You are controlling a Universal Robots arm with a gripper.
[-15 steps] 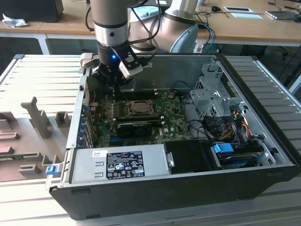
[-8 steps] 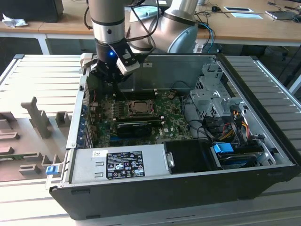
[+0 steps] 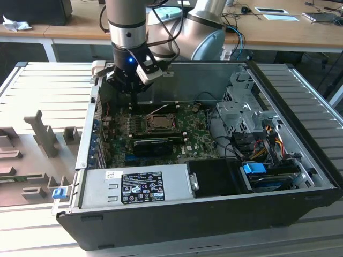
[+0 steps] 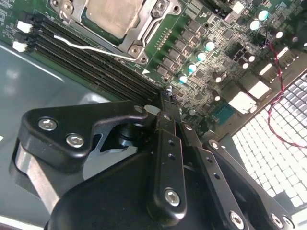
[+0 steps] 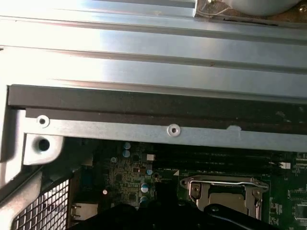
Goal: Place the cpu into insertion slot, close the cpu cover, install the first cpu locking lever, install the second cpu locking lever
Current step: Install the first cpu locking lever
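Inside the open computer case, exterior view's left to right:

Fixture blocks (image 3: pixel 40 134): grey shapes on the ribbed table, outside the case on the exterior view's left.

Power supply (image 3: pixel 134 184): silver box with a label, along the near edge of the case (image 3: pixel 214 225).

Gripper (image 3: pixel 134 88): hangs over the far left part of the green circuit board (image 3: pixel 198 134), near the rear wall of the case and just behind the socket. In the second wrist view its two fingers (image 4: pixel 168 158) lie pressed together with no gap and nothing between them, tips above the board beside the long black memory slots (image 4: pixel 91 62).

Cpu (image 3: pixel 158 121): seated flat in the insertion slot; its silvery-grey top shows in the second wrist view (image 4: pixel 112 14).

Insertion slot (image 3: pixel 158 128): mid-board, to the exterior view's right of the gripper; its pin grid is hidden beneath the chip.

Cpu cover (image 4: pixel 144 28): silver frame lying down around the chip; also seen in the first wrist view (image 5: pixel 225 194).

Locking lever (image 4: pixel 91 48): thin silver wire slanting up from the socket's corner out over the memory slots; it is not hooked.

Expansion card (image 3: pixel 155 144): long, black, just in front of the socket.

Drive cage (image 3: pixel 241 107): grey metal, far right, with coloured cables (image 3: pixel 268 142) below it.
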